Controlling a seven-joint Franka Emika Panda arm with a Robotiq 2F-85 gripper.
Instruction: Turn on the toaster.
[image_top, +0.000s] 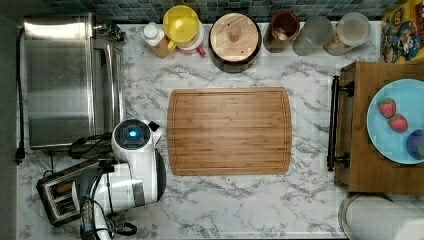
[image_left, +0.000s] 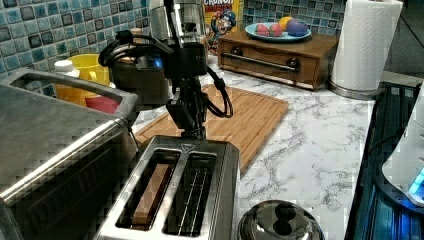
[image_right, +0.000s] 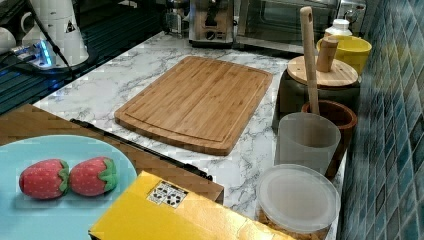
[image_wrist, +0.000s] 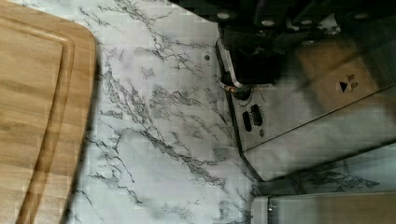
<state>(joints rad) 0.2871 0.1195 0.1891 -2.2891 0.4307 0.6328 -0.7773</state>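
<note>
Steel toaster (image_left: 172, 195) sits on the marble counter (image_left: 310, 150) beside the toaster oven (image_left: 50, 150), a slice in one slot. At its far end the gripper (image_left: 192, 131) hovers over the lever; whether its fingers are apart, I cannot tell. Pressing apparently remains undone.

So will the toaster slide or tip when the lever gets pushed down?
The toaster looks boxy and low, so tipping seems unlikely. Its polished steel shell sits on smooth marble counter, so it might skid slightly. Downward force should mostly pin it.

White marble counter (image_top: 240, 200), blue-green tiled wall (image_right: 395, 100), dark floor beyond
</note>
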